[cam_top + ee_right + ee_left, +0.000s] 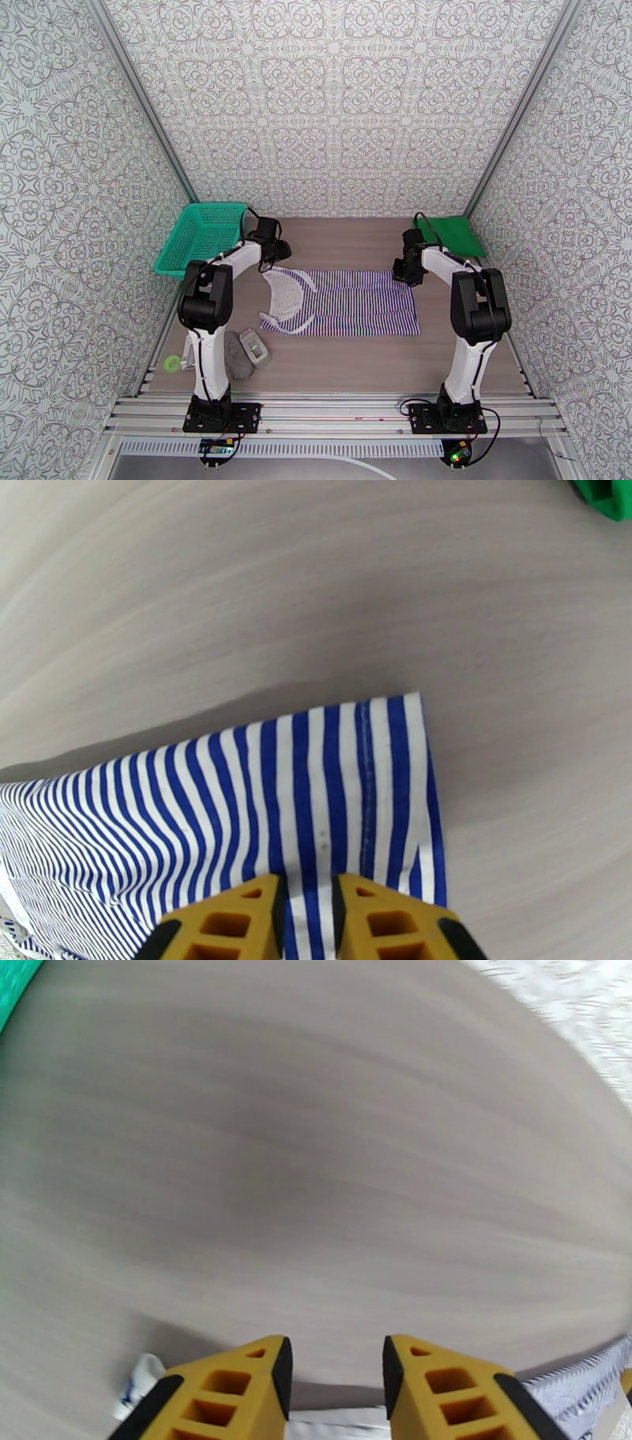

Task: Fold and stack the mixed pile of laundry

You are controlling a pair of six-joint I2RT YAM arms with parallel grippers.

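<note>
The striped sleeveless top (347, 304) lies spread flat across the middle of the table (355, 371). The folded green shirt (457, 234) sits apart in the upper right corner, near the right arm. In the right wrist view, the right gripper (308, 890) has its fingers drawn narrow with striped cloth running between them near the hemmed corner, but it does not yet pinch that edge. A shadow under the hem suggests the cloth is slightly raised. The left gripper (337, 1359) shows its fingers apart over bare table, with nothing between the tips. The top's pale edge lies just beneath them at the bottom of the blurred frame. With no corner gripped yet, the main risk is that a pull from the right side alone would drag and skew the garment instead of folding it cleanly. The left fingers could also close on table, or catch only the loose shoulder trim, and bunch the cloth. A thin hem could slip from a narrow pinch. A wide swing of the right arm might disturb the green shirt.
</note>
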